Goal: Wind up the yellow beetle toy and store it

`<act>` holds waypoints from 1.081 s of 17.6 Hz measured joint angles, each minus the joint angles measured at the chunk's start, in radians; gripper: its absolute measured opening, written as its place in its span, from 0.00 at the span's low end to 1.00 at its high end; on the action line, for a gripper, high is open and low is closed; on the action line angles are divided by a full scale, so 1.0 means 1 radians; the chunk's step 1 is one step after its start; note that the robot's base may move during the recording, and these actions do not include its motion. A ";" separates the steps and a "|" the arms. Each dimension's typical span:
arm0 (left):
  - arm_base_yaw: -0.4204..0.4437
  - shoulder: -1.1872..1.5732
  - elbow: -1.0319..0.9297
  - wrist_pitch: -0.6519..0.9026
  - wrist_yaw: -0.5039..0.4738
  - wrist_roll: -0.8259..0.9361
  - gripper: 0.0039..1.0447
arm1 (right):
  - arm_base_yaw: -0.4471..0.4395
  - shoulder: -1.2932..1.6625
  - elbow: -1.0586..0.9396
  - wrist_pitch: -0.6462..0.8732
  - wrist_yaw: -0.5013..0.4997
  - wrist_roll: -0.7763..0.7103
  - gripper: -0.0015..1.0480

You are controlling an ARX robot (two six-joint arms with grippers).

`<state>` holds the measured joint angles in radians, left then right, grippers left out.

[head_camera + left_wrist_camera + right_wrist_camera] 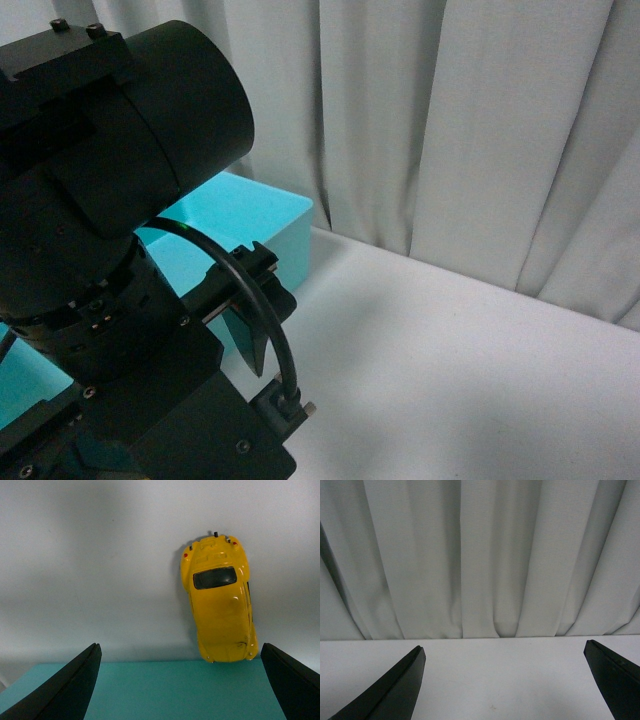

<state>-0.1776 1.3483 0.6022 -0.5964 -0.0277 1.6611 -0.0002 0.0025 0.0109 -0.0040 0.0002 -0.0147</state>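
Hovering with jaws spread wide, my left pincer (178, 647) faces the glossy, rounded yellow beetle toy (220, 600), dark-windowed, on the smooth white worktop (100, 555) just beside a teal box (150, 690); my right pincer (502, 647) gapes likewise.

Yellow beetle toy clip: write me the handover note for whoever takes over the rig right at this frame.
Left gripper: open and empty, fingers spread over the edge of the teal box.
Right gripper: open and empty, facing the curtain.
The yellow beetle toy lies on the white table, right beside the box edge, outside it and ungrasped.
Done: not stored; whether it is wound cannot be told.
Left: grasp the toy, wind it if needed, put it in the box.
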 joint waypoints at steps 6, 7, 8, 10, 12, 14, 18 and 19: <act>0.062 0.086 -0.033 0.087 -0.013 -0.094 0.94 | 0.000 0.000 0.000 0.000 0.000 0.000 0.94; 0.080 0.113 -0.063 0.121 -0.008 -0.098 0.94 | 0.000 0.000 0.000 0.000 0.000 0.000 0.94; 0.083 0.125 -0.079 0.132 0.005 -0.068 0.94 | 0.000 0.000 0.000 0.000 0.000 0.000 0.94; 0.099 0.146 -0.108 0.188 -0.002 -0.083 0.94 | 0.000 0.000 0.000 0.000 0.000 0.000 0.94; 0.116 0.178 -0.135 0.242 -0.016 -0.138 0.94 | 0.000 0.000 0.000 0.000 0.000 0.000 0.94; 0.114 0.206 -0.140 0.265 0.003 -0.105 0.94 | 0.000 0.000 0.000 0.000 0.000 0.000 0.94; 0.123 0.241 -0.154 0.337 0.037 0.031 0.94 | 0.000 0.000 0.000 0.000 0.000 0.000 0.94; 0.128 0.248 -0.158 0.354 0.043 0.042 0.94 | 0.000 0.000 0.000 0.000 0.000 0.000 0.94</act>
<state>-0.0498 1.5967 0.4442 -0.2428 0.0158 1.7027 -0.0002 0.0025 0.0109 -0.0036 0.0006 -0.0147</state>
